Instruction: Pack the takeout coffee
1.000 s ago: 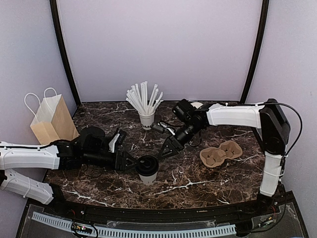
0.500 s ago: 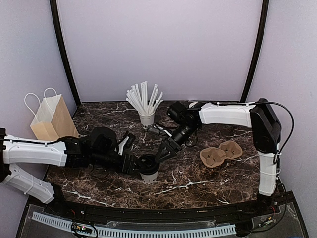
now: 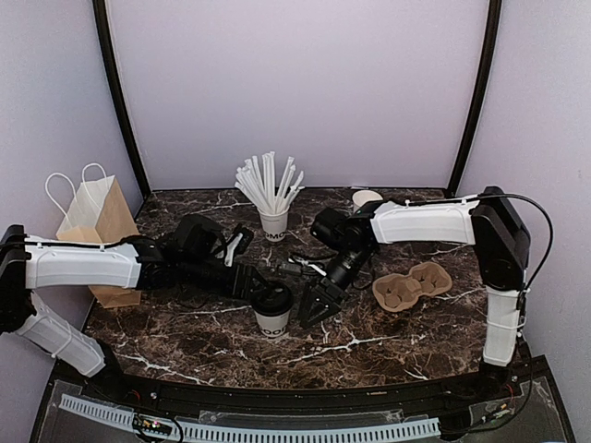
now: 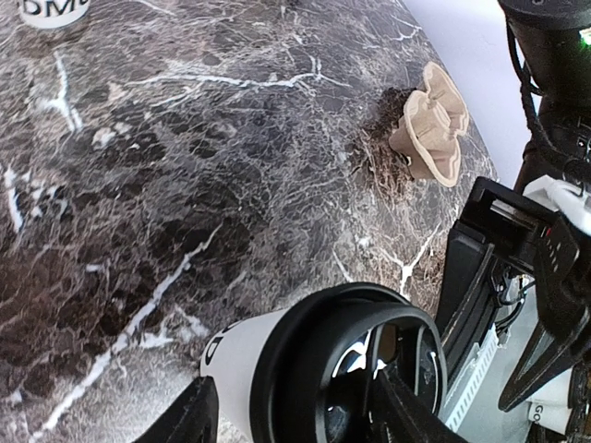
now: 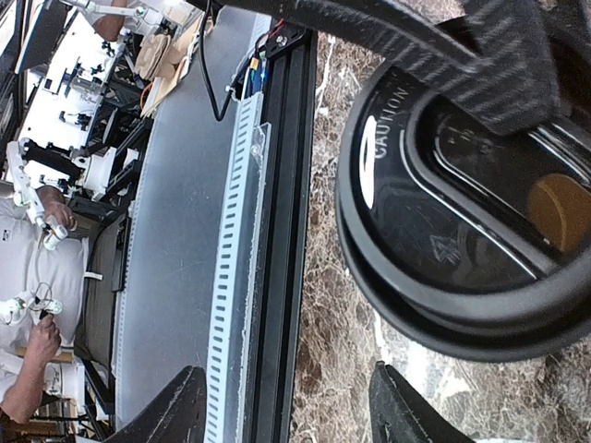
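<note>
The takeout coffee (image 3: pixel 272 320), a white paper cup with dark lettering and a black lid (image 3: pixel 273 298), stands upright on the marble near the table's middle front. My left gripper (image 3: pixel 259 286) reaches it from the left and is part open over its top. In the left wrist view the cup (image 4: pixel 242 360) fills the gap of the left gripper (image 4: pixel 300 420), and one finger lies across the lid (image 4: pixel 314 369). My right gripper (image 3: pixel 314 306) stands open just right of the cup. In the right wrist view the right gripper (image 5: pixel 291 406) has only marble between its fingers, below the lid (image 5: pixel 443 212).
A white cup full of straws (image 3: pixel 273 221) stands behind the coffee. At the far left is a brown paper bag (image 3: pixel 92 221). A brown pulp cup carrier (image 3: pixel 411 284) lies to the right, seen too as the carrier (image 4: pixel 429 125). A lidless white cup (image 3: pixel 367 197) stands at the back.
My right gripper slid forward to the cup's right side and its jaws widened. The left arm swung further in. The cup now stands straighter, lettering showing.
</note>
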Available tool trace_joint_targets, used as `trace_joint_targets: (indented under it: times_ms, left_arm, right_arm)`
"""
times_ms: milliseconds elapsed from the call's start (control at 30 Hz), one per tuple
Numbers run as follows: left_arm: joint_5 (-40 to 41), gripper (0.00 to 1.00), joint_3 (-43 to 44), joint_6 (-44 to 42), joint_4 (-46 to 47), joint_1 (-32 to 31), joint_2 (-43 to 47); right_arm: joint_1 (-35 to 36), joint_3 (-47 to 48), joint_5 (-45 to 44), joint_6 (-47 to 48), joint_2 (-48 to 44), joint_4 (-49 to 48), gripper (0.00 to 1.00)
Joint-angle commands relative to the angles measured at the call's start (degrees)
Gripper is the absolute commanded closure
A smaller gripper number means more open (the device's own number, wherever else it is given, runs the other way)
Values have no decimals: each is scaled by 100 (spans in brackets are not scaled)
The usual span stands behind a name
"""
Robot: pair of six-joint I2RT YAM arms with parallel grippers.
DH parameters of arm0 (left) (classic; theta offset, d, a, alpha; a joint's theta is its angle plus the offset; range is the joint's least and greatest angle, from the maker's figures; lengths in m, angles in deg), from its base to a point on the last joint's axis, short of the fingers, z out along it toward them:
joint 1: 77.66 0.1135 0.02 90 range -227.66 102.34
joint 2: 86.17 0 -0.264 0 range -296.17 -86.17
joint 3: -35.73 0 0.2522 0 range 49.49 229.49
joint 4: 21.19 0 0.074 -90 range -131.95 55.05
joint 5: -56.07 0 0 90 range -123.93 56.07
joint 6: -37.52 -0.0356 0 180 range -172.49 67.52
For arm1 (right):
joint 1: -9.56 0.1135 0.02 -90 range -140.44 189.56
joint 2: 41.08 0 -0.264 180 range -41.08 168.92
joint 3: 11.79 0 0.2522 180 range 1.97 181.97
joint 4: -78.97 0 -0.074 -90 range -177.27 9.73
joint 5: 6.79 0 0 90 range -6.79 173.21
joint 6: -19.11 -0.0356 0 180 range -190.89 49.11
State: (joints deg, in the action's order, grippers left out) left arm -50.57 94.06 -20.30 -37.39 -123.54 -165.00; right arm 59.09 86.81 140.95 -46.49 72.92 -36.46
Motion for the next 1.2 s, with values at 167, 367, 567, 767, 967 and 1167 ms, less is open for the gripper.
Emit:
trace_joint_targets:
  times_ms: [167,367,567,767,967,1167]
  left_arm:
    - [-81,40,490,-455,-329,36,-152]
    - [35,39,497,-437,-585,36,280]
    - [440,37,270,125,-785,44,762]
    - [197,58,-537,1286,-310,217,1028]
    - [-138,62,-863,1558,216,282,1042]
    - [-268,61,-923,1578,452,293,976]
  right_arm:
    - [-12,-166,-265,32,-307,7,39]
    - [-211,-316,-494,-617,-303,-486,41]
    - [-602,-263,-477,-1465,-188,-1070,45]
    - [-652,-55,-278,-1728,55,-1175,49]
    - [-656,147,3,-1830,252,-1190,51]
    - [-648,251,155,-1911,436,-1178,51]
